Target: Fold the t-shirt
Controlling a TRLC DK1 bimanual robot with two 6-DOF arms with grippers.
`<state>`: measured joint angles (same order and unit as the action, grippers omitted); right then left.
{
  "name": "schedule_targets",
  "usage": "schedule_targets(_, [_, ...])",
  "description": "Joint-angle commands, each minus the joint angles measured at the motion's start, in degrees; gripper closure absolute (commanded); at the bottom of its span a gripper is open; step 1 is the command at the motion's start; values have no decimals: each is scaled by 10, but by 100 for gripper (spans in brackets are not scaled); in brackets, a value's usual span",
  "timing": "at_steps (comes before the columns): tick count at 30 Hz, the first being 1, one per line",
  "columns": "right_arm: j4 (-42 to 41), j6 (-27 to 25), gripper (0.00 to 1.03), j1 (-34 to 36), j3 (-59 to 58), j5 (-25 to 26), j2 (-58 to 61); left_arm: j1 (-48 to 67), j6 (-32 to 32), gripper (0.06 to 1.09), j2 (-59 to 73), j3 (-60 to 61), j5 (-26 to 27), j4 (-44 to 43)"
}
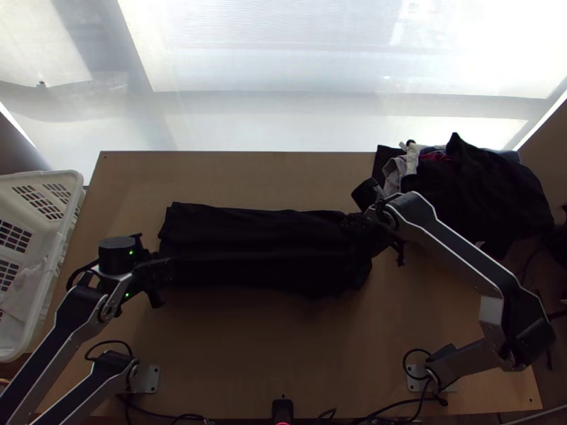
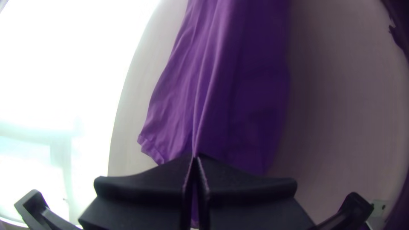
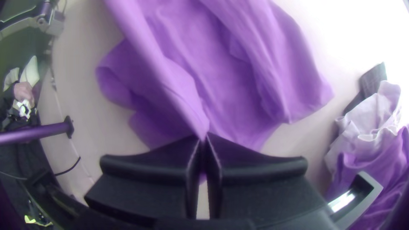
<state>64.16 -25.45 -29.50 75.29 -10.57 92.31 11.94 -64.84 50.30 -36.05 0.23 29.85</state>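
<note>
Taking the top view as a clock face, the dark cloth t-shirt (image 1: 262, 248) lies across the middle of the light wooden worktop (image 1: 248, 347) as a long band running from nine o'clock to three, with a lengthwise crease along it. The left gripper (image 1: 167, 265), with wide flat black fingers, is at the shirt's nine o'clock end; from there the cloth stretches away toward three. In the left wrist view its fingertips are together, clamped on a pinched ridge of the shirt between a hemmed corner (image 2: 149, 147) on the far side, toward eleven o'clock, and the smoother part on the near side.

The right gripper (image 1: 350, 225), also with wide black fingers, is at the shirt's other end, toward two o'clock from its middle, and the cloth runs from it toward nine. Its fingertips are pressed together too, gripping a raised fold (image 3: 181, 91) of the shirt, with loose, rumpled cloth spreading to both sides; one rounded part of that end sags toward four o'clock.

A bunched heap of dark, white and red fabric clothes (image 1: 482, 188) rests at the worktop's two o'clock corner. A white plastic basket with slotted walls (image 1: 67, 185) stands beside the nine o'clock edge.
</note>
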Motion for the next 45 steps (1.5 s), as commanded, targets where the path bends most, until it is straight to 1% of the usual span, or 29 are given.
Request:
schedule_targets(1, [18, -41, 100, 56, 94, -2, 113, -17, -49, 105, 208, -32, 14, -154])
schedule_targets(3, [20, -43, 100, 66, 113, -2, 138, -20, -51, 105, 264, -56, 15, -176])
schedule_targets(6, [27, -56, 100, 81, 130, -2, 181, -25, -54, 105, 325, -87, 16, -178])
schedule_targets(11, [39, -57, 100, 93, 149, -2, 227, -25, -68, 105, 376, -86, 16, -223])
schedule_targets(12, [39, -55, 98, 93, 149, -2, 233, -25, -68, 105, 381, -86, 18, -226])
schedule_targets(13, [39, -54, 92, 92, 149, -1, 235, -25, -68, 105, 384, -85, 20, -227])
schedule_targets(14, [38, -53, 90, 90, 150, 0, 238, -25, -67, 105, 389, -82, 21, -235])
schedule_targets(17, [29, -43, 90, 88, 161, 3, 247, -32, -60, 105, 410, -72, 21, -289])
schedule_targets(19, [27, -33, 89, 88, 178, 5, 256, -38, -58, 105, 426, -74, 21, -305])
schedule_targets(21, [27, -21, 79, 88, 197, 5, 264, -39, -56, 105, 431, -76, 21, -307])
schedule_targets(23, [27, -9, 76, 84, 210, 5, 270, -39, -35, 105, 432, -81, 21, -322])
schedule_targets(24, [27, -4, 70, 81, 214, 5, 273, -37, -27, 104, 431, -84, 21, -322])
schedule_targets(25, [28, -2, 66, 78, 216, 5, 275, -35, -24, 98, 429, -87, 21, -322])
schedule_targets(28, [28, 4, 57, 65, 214, 5, 277, -24, -21, 41, 416, -89, 14, -316])
schedule_targets(29, [28, 4, 54, 61, 213, 5, 277, -22, -21, 16, 409, -89, 15, -313])
schedule_targets(30, [30, 5, 49, 59, 213, 5, 274, -21, -20, 10, 401, -88, 15, -306])
schedule_targets(32, [38, 8, 43, 55, 213, 5, 269, -21, -11, 10, 382, -87, 15, -289])
schedule_targets(33, [41, 8, 37, 55, 213, 5, 265, -21, -9, 10, 371, -84, 15, -278])
schedule_targets(34, [51, 8, 27, 55, 213, 5, 262, -22, -8, 10, 359, -78, 15, -273])
schedule_targets(35, [68, 8, 14, 55, 216, 5, 259, -25, -8, 10, 347, -71, 15, -273])
schedule_targets(36, [76, 6, 7, 55, 213, 5, 251, -30, -8, 10, 332, -65, 15, -273])
schedule_targets(37, [77, 3, 5, 56, 211, 5, 241, -37, -9, 10, 321, -62, 16, -273])
schedule_targets(40, [80, 3, 5, 64, 216, 5, 216, -66, -15, 10, 296, -66, 21, -272])
schedule_targets(45, [85, 3, 5, 81, 220, 5, 196, -112, -44, 10, 292, -78, 46, -273])
